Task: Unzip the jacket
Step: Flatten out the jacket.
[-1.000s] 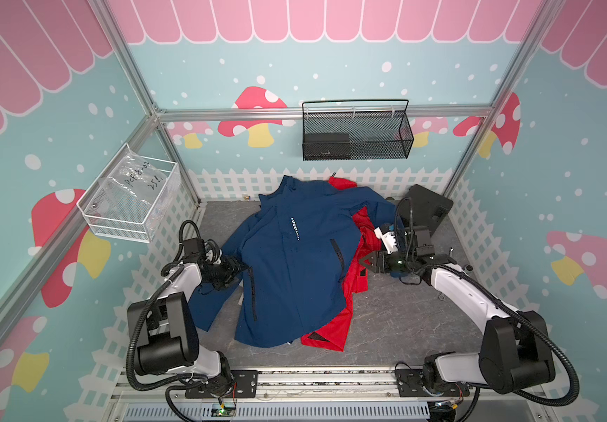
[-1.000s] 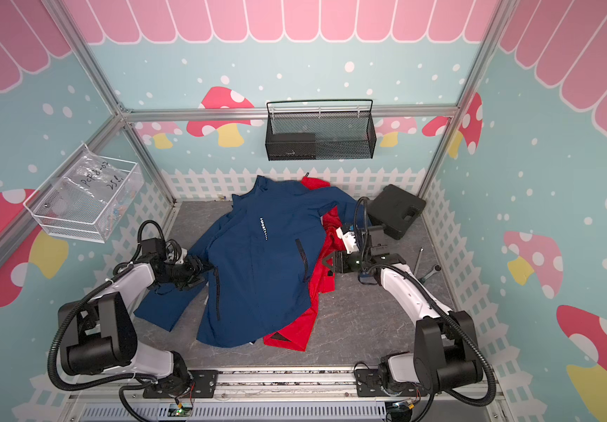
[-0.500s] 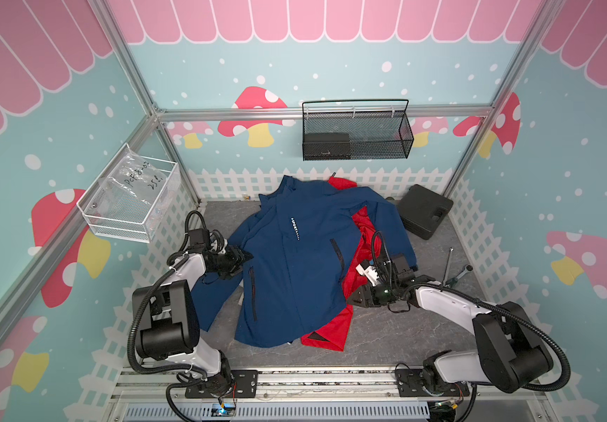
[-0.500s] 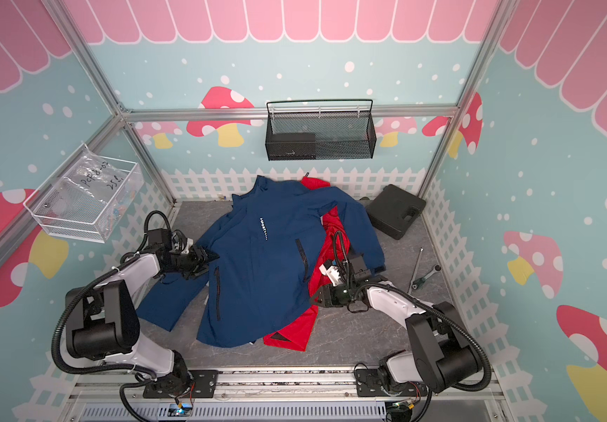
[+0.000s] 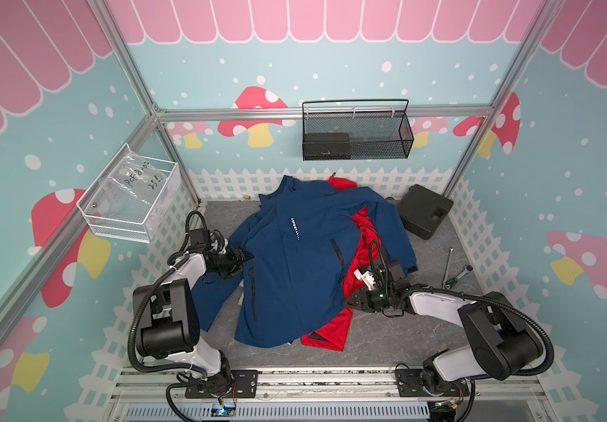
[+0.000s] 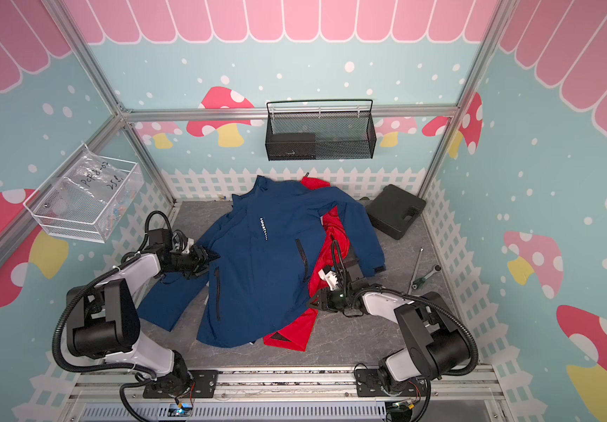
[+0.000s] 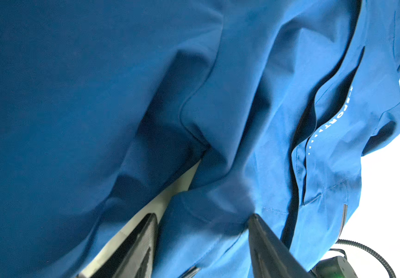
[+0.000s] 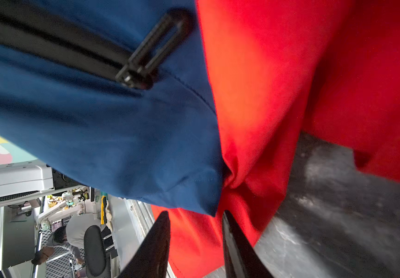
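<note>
Arms (image 5: 437, 303) stretched low; left fingers (image 7: 141, 245) and right fingers (image 8: 155, 245) straddle jacket (image 5: 294, 263) folds, unclenched.

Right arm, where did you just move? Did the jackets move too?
The right gripper came back from the sleeve toward the robot's base, to the edge of the blue jacket, beside the red jacket, jaws narrowing but still apart. The left gripper nudged slightly toward the jacket. Both jackets stayed put, except the blue jacket's sleeve on the right, which shifted.

Blue jacket (image 5: 294, 263) lies between left gripper (image 5: 246, 256) and right gripper (image 5: 348, 301), perhaps touching both.
</note>
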`<state>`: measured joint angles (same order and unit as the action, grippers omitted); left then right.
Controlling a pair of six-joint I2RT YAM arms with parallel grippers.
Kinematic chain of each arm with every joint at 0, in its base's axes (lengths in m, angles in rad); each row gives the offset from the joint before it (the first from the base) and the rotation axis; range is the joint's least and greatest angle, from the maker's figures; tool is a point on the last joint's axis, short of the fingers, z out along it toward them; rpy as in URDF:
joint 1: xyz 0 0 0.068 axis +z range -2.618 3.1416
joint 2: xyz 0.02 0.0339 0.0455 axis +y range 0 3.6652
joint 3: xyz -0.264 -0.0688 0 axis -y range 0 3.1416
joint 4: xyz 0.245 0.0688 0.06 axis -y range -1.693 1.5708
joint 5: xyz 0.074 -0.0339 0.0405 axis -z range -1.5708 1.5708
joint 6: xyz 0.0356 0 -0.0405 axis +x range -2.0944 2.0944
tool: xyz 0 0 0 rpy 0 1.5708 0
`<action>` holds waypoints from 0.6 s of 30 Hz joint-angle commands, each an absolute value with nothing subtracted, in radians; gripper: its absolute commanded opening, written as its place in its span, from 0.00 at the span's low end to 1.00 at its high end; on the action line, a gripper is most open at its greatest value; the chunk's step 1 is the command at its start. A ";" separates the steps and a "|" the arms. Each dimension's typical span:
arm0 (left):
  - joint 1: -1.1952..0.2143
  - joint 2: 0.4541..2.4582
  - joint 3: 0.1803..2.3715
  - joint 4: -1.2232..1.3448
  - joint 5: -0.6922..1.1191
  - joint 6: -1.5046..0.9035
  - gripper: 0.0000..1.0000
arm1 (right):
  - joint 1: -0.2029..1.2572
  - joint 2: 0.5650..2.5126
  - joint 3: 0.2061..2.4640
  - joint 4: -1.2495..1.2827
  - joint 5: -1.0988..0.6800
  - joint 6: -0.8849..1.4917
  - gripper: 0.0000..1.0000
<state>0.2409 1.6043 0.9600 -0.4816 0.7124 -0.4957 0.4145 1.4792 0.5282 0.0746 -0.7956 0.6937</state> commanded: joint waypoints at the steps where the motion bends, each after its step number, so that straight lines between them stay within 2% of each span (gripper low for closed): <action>1: 0.239 1.624 0.971 -0.465 0.734 -0.507 0.62 | 0.422 1.509 0.513 0.147 -0.790 0.732 0.37; 10: 0.239 1.625 0.971 -0.465 0.734 -0.506 0.62 | 0.433 1.559 0.497 0.234 -0.780 0.776 0.31; 18: 0.240 1.626 0.968 -0.465 0.729 -0.508 0.62 | 0.438 1.442 0.443 0.238 -0.720 0.793 0.06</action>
<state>0.2409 1.6123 0.9600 -0.4774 0.7193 -0.4980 0.4332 1.5032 0.4667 0.2264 -0.7578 0.7788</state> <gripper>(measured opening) 0.621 0.070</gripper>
